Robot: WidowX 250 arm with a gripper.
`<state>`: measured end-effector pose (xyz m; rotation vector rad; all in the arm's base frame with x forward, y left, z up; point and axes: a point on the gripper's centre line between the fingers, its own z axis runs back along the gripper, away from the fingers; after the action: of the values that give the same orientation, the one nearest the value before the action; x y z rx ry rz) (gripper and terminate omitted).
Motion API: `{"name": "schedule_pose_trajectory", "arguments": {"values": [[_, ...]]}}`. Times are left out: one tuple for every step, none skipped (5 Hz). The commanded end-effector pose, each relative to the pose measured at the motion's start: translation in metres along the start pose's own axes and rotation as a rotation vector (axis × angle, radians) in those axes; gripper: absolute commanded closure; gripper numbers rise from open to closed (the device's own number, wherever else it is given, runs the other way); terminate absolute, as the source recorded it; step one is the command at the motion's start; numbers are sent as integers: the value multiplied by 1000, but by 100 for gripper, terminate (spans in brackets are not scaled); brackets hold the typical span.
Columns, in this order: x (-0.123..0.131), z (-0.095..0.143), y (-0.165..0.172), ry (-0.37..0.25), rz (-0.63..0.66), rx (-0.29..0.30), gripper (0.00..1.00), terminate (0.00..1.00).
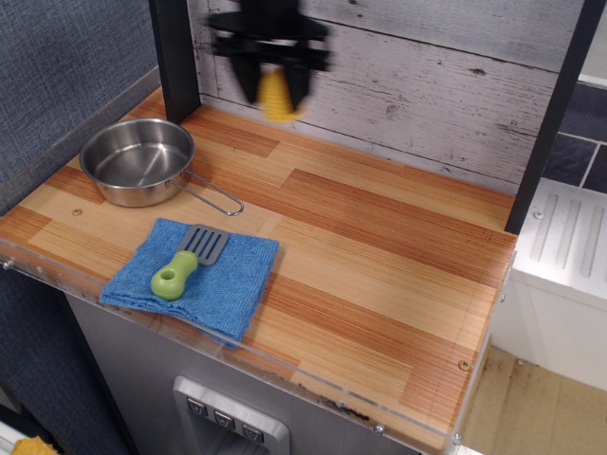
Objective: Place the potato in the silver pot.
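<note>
Silver pot (138, 159) sits empty at the counter's (379, 246) back-left corner. Blue cloth (194, 277) with green-handled spatula (185, 261) lies near the front-left edge. Tool (273, 83), blurred, is clamped on the potato (276, 97), raised above the back edge.

gripper (272, 76) | blk, 2 dark fingers, wide crossbar | motion-blurred, no markings legible

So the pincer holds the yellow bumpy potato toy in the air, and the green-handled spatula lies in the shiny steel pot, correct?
Not quite. The green-handled spatula lies on the blue cloth, as observation.image shows; the shiny steel pot holds nothing.
</note>
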<state>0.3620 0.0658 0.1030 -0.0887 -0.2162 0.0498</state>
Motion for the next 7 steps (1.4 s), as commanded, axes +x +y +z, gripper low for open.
{"name": "schedule_pose_trajectory", "arguments": {"values": [[-29,21,78,5,23,19,100,0],[-44,13,105,30,27,69,100,0],[-50,2,121,46,59,92,100,0],[-55,-12,122,60,55,107,100,0],[-60,-28,119,87,50,115,100,0],[-59,-33,117,92,70,108,0,0],[-53,-20,110,59,64,85,0,0]]}}
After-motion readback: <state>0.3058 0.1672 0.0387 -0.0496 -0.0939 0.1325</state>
